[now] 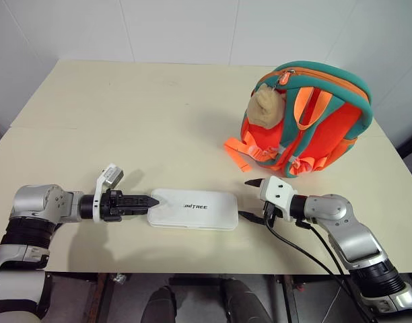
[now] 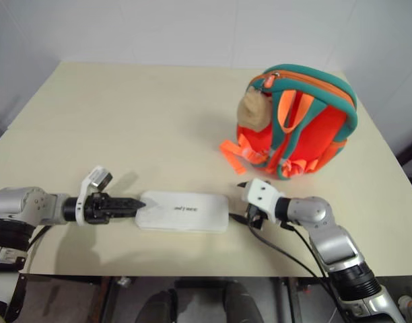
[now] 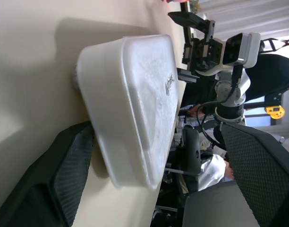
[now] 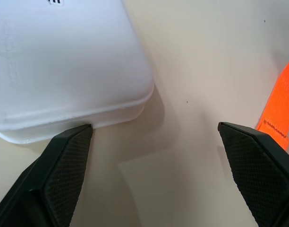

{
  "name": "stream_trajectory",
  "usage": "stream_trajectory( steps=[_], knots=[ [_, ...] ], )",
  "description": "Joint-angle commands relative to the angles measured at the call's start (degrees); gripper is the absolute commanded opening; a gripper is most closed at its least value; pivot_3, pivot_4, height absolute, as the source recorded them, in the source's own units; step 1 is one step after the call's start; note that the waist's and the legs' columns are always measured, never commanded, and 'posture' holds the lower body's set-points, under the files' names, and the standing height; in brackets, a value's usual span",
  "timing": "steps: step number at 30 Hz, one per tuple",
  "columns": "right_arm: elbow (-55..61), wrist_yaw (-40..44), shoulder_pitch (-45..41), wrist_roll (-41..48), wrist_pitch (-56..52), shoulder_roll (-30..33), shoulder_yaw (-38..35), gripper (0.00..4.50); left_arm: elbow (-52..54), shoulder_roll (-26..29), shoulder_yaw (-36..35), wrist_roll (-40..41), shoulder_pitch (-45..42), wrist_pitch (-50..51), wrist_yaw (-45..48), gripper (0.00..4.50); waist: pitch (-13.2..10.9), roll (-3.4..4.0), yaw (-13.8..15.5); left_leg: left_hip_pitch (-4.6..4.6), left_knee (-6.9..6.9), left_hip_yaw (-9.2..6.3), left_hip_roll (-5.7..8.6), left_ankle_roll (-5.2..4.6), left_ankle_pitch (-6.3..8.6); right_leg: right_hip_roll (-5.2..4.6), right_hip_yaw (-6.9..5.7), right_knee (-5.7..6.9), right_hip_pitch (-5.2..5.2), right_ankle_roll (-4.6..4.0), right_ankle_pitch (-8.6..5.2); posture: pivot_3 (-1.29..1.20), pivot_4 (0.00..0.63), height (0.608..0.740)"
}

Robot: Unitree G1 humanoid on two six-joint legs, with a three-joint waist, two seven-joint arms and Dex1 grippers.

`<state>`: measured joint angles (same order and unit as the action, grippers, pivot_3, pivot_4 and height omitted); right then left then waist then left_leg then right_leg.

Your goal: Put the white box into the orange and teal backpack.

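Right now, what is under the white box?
The white box lies flat on the cream table, between the open left gripper and open right gripper. The tabletop directly beneath it is covered, so anything there cannot be seen.

White box (image 1: pixel 194 209) lies flat on the table (image 1: pixel 125 121), near edge, centre. Left gripper (image 1: pixel 151 200) at its left end; right gripper (image 1: pixel 250 199) just off its right end. Backpack (image 1: pixel 307 118) stands far right, behind the right gripper, well apart from the box.
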<state>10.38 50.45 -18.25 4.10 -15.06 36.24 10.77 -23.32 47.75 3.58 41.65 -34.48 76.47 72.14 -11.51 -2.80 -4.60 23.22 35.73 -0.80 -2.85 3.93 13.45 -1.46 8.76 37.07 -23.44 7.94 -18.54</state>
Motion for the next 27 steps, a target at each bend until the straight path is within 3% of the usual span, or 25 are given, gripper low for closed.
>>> stream_trajectory(
  steps=[1, 6, 7, 9, 16, 18, 27],
  knots=[
    [0.9, -0.2, -0.3, 0.4, 0.8, 0.2, -1.0, 4.50, 0.9, -1.4, 0.1, -0.1, -0.6, -0.4, 0.1, 4.47, 0.0, 0.00, 0.0, 0.00, 0.00, 0.00, 0.00, 0.00, 0.00, 0.00, 0.00, 0.00, 0.00, 0.00, 0.00, 0.00, 0.150, 0.740],
    [1.7, -0.1, 0.2, 0.5, 0.3, 0.4, -1.3, 4.50, 0.6, -2.3, -0.2, -0.5, -0.4, -2.1, 0.4, 4.47, 0.0, 0.00, 0.1, 0.00, 0.02, -0.01, 0.00, 0.00, 0.00, 0.00, 0.00, 0.01, 0.01, 0.00, 0.00, 0.00, 0.150, 0.740],
    [1.7, -0.2, 0.2, 0.5, 0.2, 0.4, -1.4, 4.50, 0.2, -2.5, -0.3, -0.7, -0.5, -2.4, 0.4, 4.30, 0.0, 0.00, 0.1, 0.00, 0.03, -0.01, 0.00, 0.00, 0.00, 0.00, 0.00, 0.01, 0.01, 0.01, 0.00, 0.00, 0.150, 0.740],
    [1.8, -0.2, 0.4, 0.5, 0.2, 0.5, -1.4, 4.50, -0.1, -2.6, 0.0, -1.0, -0.6, -3.2, 0.9, 3.85, 0.0, 0.00, 0.1, 0.00, 0.03, 0.00, 0.00, 0.00, 0.00, 0.00, 0.00, 0.01, 0.01, 0.01, 0.00, 0.00, 0.150, 0.740],
    [2.1, -0.3, 0.6, 0.5, 0.1, 0.5, -1.6, 4.50, -1.3, -3.6, 0.2, -1.7, -1.8, -3.9, 1.6, 1.65, 0.0, 0.00, 0.0, 0.03, 0.01, -0.01, 0.00, 0.00, 0.00, 0.00, 0.00, -0.01, 0.00, 0.01, 0.00, 0.00, 0.150, 0.740],
    [2.3, -0.3, 0.6, 0.5, 0.1, 0.4, -1.8, 4.50, -1.9, -3.9, -0.1, -1.6, -2.1, -3.5, 1.8, 1.31, 0.0, 0.00, 0.0, 0.03, 0.04, -0.02, 0.00, 0.00, 0.00, 0.00, -0.02, 0.00, 0.01, 0.01, 0.00, 0.00, 0.150, 0.740],
    [5.0, -3.2, 1.7, 2.9, -0.9, -1.2, -5.1, 4.50, -3.7, -5.8, -7.1, 1.0, -2.5, -0.6, -0.7, 1.29, 0.0, 0.00, -0.1, 0.04, 0.08, -0.03, 0.00, 0.00, 0.00, 0.00, -0.02, 0.02, 0.00, 0.03, 0.01, 0.00, 0.150, 0.740]
  ],
)
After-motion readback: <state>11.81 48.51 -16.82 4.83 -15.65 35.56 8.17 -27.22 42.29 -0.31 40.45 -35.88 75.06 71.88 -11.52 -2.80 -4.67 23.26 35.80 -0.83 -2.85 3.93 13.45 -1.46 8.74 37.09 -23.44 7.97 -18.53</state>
